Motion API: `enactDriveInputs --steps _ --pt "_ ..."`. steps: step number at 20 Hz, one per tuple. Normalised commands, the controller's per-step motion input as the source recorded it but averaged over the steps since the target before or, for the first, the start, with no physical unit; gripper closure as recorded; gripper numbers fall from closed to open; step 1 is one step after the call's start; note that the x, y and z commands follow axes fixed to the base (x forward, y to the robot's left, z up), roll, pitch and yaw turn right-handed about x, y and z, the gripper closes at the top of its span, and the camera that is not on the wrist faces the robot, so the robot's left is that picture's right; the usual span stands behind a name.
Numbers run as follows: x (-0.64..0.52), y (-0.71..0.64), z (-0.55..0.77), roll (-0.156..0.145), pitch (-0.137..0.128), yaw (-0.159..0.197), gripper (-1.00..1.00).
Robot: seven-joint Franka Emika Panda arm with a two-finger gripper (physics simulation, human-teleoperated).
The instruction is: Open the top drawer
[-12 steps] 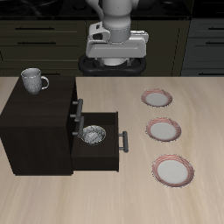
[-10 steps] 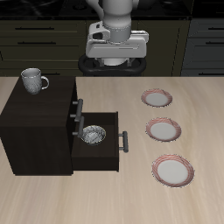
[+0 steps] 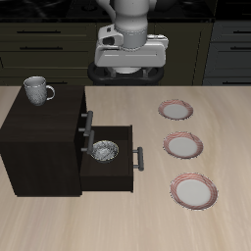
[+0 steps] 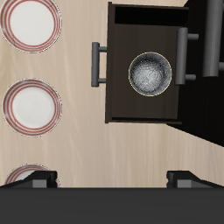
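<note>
The small dark cabinet (image 3: pixel 39 137) stands on the table. Its top drawer (image 3: pixel 83 113) is shut, and its grey bar handle (image 3: pixel 88 120) lies against the front; that handle also shows in the wrist view (image 4: pixel 210 44). A lower drawer (image 3: pixel 110 165) is pulled out, with a speckled grey bowl (image 3: pixel 103 150) inside and its own handle (image 3: pixel 138 158) facing the plates. My gripper (image 3: pixel 127 76) hangs high above the table's back, far from the cabinet. In the wrist view the gripper (image 4: pixel 112 179) is empty, and its fingers (image 4: pixel 35 179) are spread wide.
A grey mug (image 3: pixel 37 90) stands on the cabinet top. Three pink-rimmed plates (image 3: pixel 178 109), (image 3: pixel 183 146), (image 3: pixel 193 190) lie in a row beside the open drawer. Dark kitchen cabinets stand behind the table.
</note>
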Motion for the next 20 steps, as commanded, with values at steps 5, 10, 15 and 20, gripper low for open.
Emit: enactDriveInputs --steps 5,10,15,20 --pt "0.24 0.13 0.15 0.003 -0.029 0.014 -1.00" --pt "0.35 0.15 0.08 0.005 -0.014 0.035 -1.00" --pt "0.38 -0.02 -0.01 -0.039 -0.002 -0.008 -1.00" --pt "0.36 -0.04 -0.08 -0.047 -0.011 0.008 -1.00"
